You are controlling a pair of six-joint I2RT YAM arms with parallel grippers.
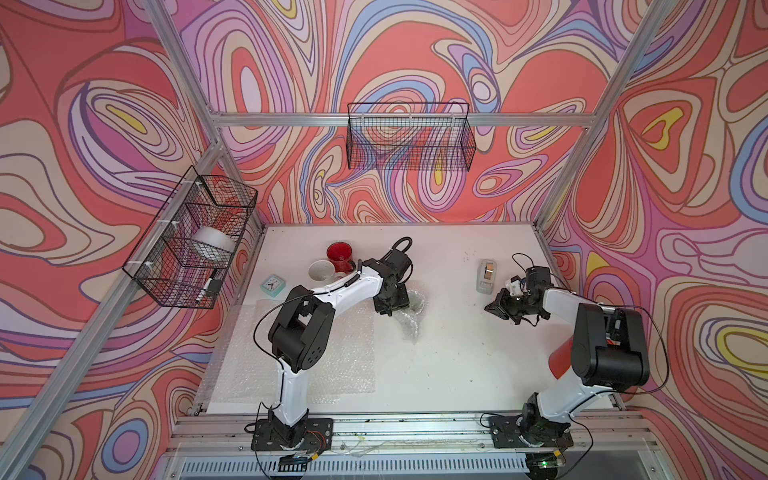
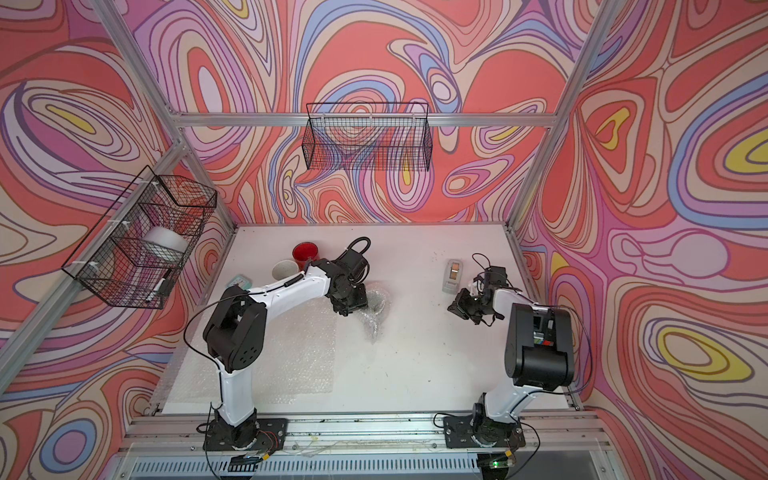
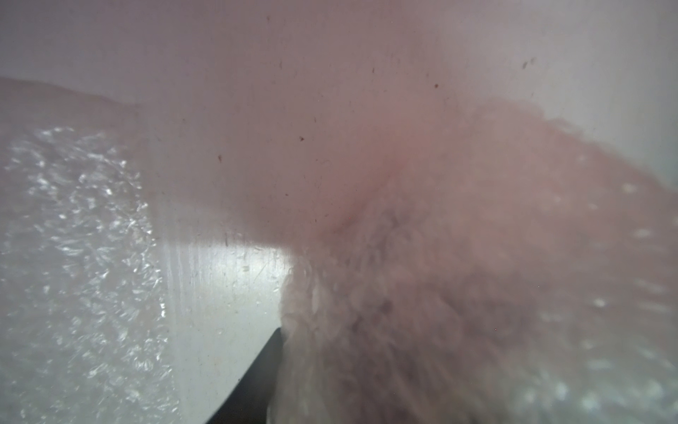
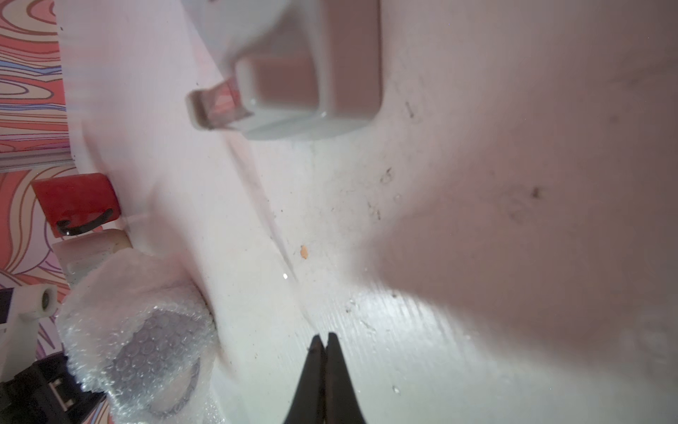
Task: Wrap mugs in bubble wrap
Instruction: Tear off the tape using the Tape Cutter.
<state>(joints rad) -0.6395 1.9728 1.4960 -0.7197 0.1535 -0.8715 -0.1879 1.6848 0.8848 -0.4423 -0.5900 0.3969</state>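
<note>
At the front left of the table (image 1: 457,374), under the left arm: flat bubble wrap (image 1: 249,353) sheets, spread out. Judged light, limp and slick; best pinched at a free edge or corner, not mid-sheet. Near table centre: another sheet bunched around a grey mug (image 4: 157,352), with a loose tail of wrap trailing toward the front; upright or tipped, cannot tell. Judged heavy for its size, rigid, breakable, and slippery through the plastic. Wants a hold across the body, over the wrap, firm enough to stop the layers unrolling. At rear left, bare, upright, just beside each other: red mug (image 1: 339,254) and white mug (image 1: 321,270), not yet wrapped. Left arm: stretched forward over the flat sheets, wrist bent down, left gripper (image 1: 390,306) low at the bundle's side. Only one finger (image 3: 253,385) visible, against the wrap, the other hidden; cannot tell whether clamped on the bundle or merely beside it. Right arm: elbow high, forearm angled toward centre. Right gripper (image 4: 323,339): hovering over bare table near the tape dispenser (image 1: 486,276), jaws pressed together, holding the end of a clear tape strip pulled from the dispenser.
</note>
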